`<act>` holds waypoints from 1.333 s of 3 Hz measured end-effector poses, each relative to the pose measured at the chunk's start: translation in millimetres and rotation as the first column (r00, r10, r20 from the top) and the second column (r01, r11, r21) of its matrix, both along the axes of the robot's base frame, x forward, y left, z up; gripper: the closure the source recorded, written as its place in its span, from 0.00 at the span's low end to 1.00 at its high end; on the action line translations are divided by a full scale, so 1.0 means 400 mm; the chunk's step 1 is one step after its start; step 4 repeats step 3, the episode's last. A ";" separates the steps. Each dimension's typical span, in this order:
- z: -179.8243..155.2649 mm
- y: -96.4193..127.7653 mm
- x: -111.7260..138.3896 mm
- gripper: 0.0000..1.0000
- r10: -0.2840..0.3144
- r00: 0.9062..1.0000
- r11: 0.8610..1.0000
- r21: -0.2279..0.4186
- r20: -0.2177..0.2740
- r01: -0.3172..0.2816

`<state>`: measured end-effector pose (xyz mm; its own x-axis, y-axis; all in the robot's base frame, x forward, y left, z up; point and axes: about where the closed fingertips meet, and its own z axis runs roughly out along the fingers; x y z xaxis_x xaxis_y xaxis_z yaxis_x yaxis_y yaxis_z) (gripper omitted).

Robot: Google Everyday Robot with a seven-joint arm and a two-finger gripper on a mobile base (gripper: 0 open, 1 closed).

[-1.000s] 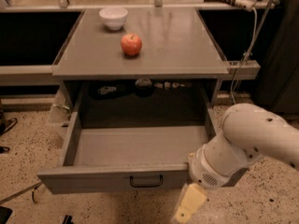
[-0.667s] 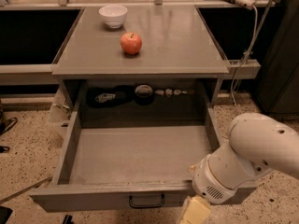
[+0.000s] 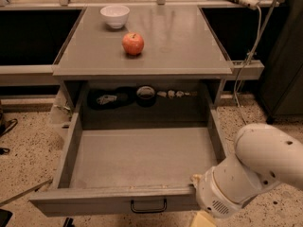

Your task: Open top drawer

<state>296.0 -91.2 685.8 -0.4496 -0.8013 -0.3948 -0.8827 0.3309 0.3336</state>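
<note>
The top drawer (image 3: 109, 201) is a wide grey metal drawer, pulled far out of the cabinet toward me. Its deep grey tray (image 3: 142, 157) holds a few items at the back. A small black loop handle (image 3: 148, 206) sits in the middle of its flat front. My white arm (image 3: 251, 174) reaches down at the lower right, beside the drawer's front right corner. Only a pale yellow tip of my gripper (image 3: 203, 220) shows at the bottom edge, to the right of the handle and not on it.
A red apple (image 3: 133, 43) and a white bowl (image 3: 115, 16) stand on the grey cabinet top (image 3: 189, 41). Dark items (image 3: 111, 99) lie at the back of the drawer opening. A cable (image 3: 251, 46) hangs at the right. The floor is speckled.
The drawer has slid further out toward me. My arm and gripper have drawn back, so the gripper is now almost out of the bottom edge.
</note>
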 end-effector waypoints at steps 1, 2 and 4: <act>0.000 0.001 -0.013 0.00 0.003 1.000 1.000 0.005 -0.008 -0.003; 0.009 -0.015 -0.102 0.00 -0.038 0.998 0.999 0.024 -0.045 0.039; 0.009 -0.015 -0.102 0.00 -0.038 0.998 0.999 0.024 -0.045 0.039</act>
